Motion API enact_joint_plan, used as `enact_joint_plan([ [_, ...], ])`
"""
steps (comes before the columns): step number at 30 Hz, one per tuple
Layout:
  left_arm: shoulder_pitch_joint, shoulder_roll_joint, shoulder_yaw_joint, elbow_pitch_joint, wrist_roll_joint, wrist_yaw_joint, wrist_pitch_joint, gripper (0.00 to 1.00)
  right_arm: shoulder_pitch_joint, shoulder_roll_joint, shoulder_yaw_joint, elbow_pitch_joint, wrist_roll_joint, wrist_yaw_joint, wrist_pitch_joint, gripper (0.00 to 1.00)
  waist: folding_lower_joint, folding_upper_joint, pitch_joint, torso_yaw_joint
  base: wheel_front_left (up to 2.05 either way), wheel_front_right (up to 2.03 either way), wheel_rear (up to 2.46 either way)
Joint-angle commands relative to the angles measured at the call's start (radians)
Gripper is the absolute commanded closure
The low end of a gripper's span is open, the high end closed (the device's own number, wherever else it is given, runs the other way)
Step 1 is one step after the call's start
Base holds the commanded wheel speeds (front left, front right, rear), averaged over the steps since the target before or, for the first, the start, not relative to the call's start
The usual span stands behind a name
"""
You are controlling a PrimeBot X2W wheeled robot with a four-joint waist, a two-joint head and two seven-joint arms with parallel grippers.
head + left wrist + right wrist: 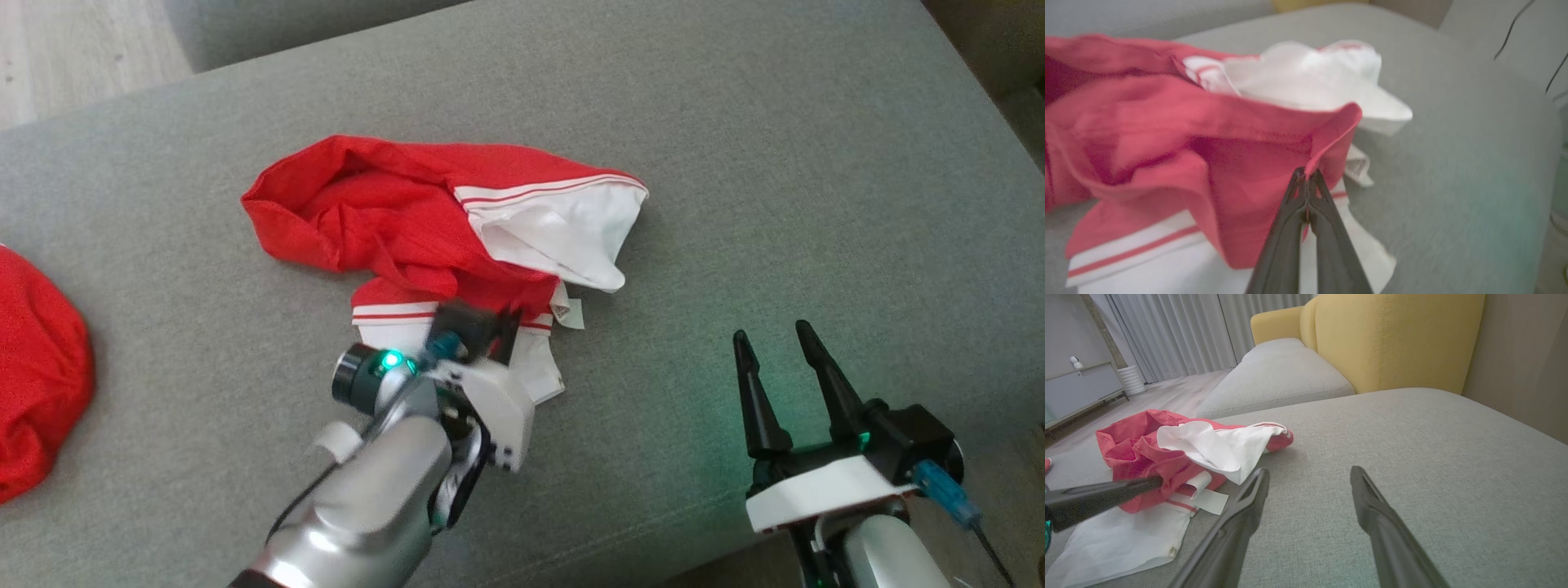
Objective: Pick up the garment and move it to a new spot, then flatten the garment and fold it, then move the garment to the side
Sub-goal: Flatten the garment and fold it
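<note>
One red and white garment (424, 220) lies crumpled on the grey sofa cushion (775, 163). The left gripper (1305, 172) pinches its red edge. The right gripper (771, 331) stands wide, empty.

Left gripper (1305, 174), fingers (1327, 237) pressed together on a raised red fold (1331, 134) of the garment (1167, 122). Behind the gripper, the garment's white part (1310, 77) lies bunched. Left of the gripper, a white band (1126, 255) with a red stripe lies flat. Just right of the gripper, a small label (1357, 166). Farther right, bare grey cushion (1453, 163). Picture slightly blurred.
</note>
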Motion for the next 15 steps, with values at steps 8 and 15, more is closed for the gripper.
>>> enact_joint_plan([
  [8, 0.038, 0.052, 0.193, -0.291, -0.190, 0.014, -0.042, 1.00, 0.016, -0.005, -0.010, -0.027, -0.001, 0.008, -0.011, 0.00, 0.0000, 0.0000, -0.052, 0.041, 0.00, 0.00, 0.00],
  [15, 0.225, 0.278, 0.347, -0.685, -0.273, 0.130, 0.033, 1.00, 0.050, -0.005, -0.017, -0.025, -0.009, 0.008, -0.011, 0.00, 0.0000, 0.0000, -0.101, 0.092, 0.00, 0.00, 0.00],
])
